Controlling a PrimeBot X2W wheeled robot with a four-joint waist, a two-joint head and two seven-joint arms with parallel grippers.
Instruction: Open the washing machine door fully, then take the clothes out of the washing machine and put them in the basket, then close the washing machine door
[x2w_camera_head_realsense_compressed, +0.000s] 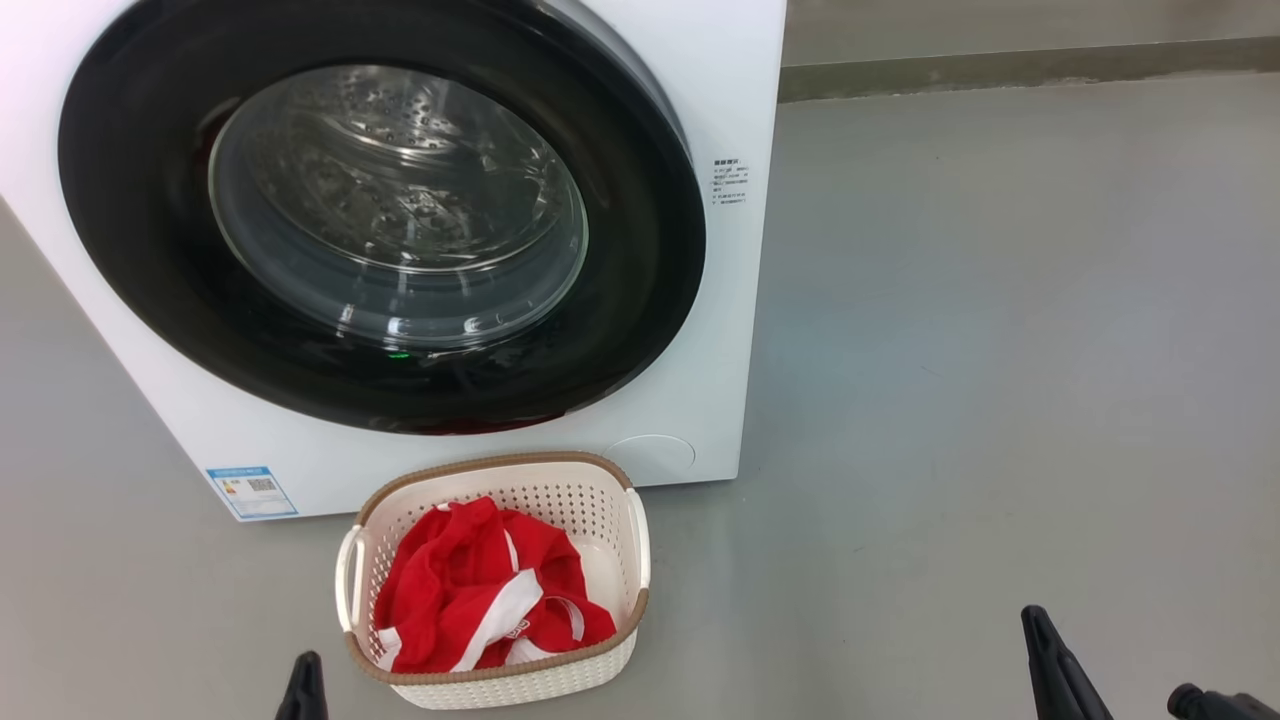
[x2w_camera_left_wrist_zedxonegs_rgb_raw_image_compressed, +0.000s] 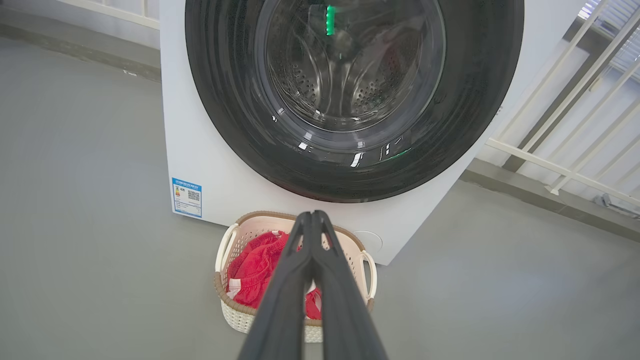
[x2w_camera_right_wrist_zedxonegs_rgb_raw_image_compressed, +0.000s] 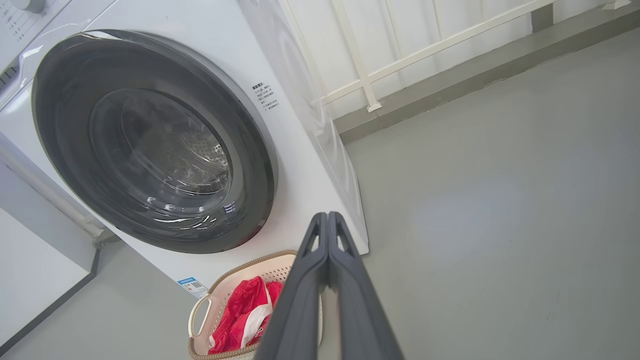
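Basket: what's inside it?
The basket holds the red clothes with white stripes, bunched toward its left side. A strip of its bare bottom shows at the right. Anything beneath the pile is covered.

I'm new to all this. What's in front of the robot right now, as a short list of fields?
washing machine: white, standing on the grey floor
door: looks shut; black rim, clear glass
basket: on the floor, just in front of the washing machine
clothes: red and white, lying in the basket
left tool: shut, empty
right tool: shut, empty
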